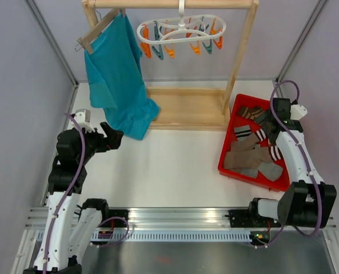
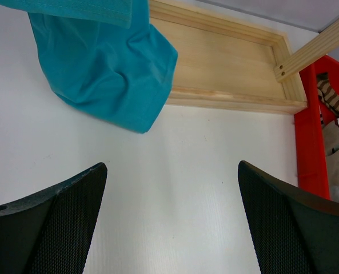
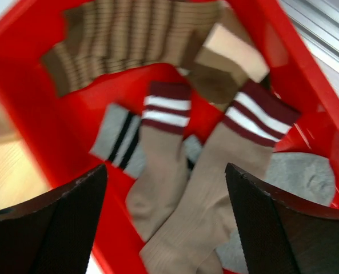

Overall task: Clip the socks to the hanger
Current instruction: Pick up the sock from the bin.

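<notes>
The wooden rack point(image 1: 240, 57) stands just left of the red tray point(image 1: 227, 134), and the hanger point(image 1: 182, 27) hangs from its top rail, up and left of the tray, so a sock carried across could snag the post or set the hanger swinging. Inside the tray the socks point(image 1: 250, 155) overlap, and the right gripper point(image 3: 166, 171), jaws spread wide and empty just above them, may pinch two at once. The left gripper point(image 2: 172, 165), well left of the tray, also gapes empty, so nothing steadies the clips point(image 1: 183, 45).
</notes>
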